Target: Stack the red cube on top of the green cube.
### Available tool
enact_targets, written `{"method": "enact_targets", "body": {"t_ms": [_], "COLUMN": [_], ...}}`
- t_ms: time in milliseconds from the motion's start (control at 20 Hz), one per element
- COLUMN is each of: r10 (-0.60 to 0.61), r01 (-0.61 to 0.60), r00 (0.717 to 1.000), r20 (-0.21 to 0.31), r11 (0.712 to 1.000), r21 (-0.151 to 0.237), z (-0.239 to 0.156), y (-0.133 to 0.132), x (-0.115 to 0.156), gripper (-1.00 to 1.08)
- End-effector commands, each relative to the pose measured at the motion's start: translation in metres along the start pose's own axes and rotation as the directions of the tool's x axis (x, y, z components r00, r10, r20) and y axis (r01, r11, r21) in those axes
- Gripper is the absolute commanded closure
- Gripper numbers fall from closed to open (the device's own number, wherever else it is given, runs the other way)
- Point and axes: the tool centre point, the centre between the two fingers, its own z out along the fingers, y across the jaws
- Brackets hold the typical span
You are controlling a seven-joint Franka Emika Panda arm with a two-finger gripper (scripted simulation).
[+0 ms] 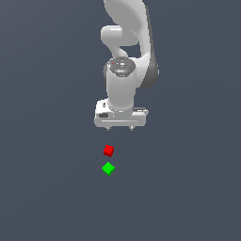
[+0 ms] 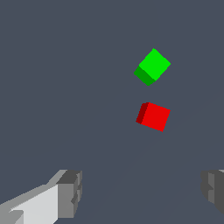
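On the plain grey counter, the red cube lies just beside the green cube, light and rigid, best grasped on two opposite flat sides by the released, empty fingers.

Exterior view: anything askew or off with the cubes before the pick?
Nothing stands out. The red cube and green cube sit apart on the floor, each turned at a different angle, neither damaged. The gripper hangs open above them, holding nothing.

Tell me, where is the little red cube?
In the exterior view, the red cube sits on the floor near the middle, below the open gripper and just above the green cube, not touching it.
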Motion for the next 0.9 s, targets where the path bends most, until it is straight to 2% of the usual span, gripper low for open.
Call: {"method": "enact_targets", "body": {"t_ms": [0,400,850], "r10": [0.0,0.054,0.233], "r01": [0.0,-0.054,-0.233], "r00": [1.0,0.999,0.972], "r20": [0.0,-0.001,-0.002], "r11": [1.0,0.999,0.972], "r21": [0.0,0.003,0.014], "z": [0.0,0.015,0.066], "y": [0.0,0.008,0.037], "x": [0.0,0.007,0.027], "gripper": [-0.92,-0.92,-0.92]}}
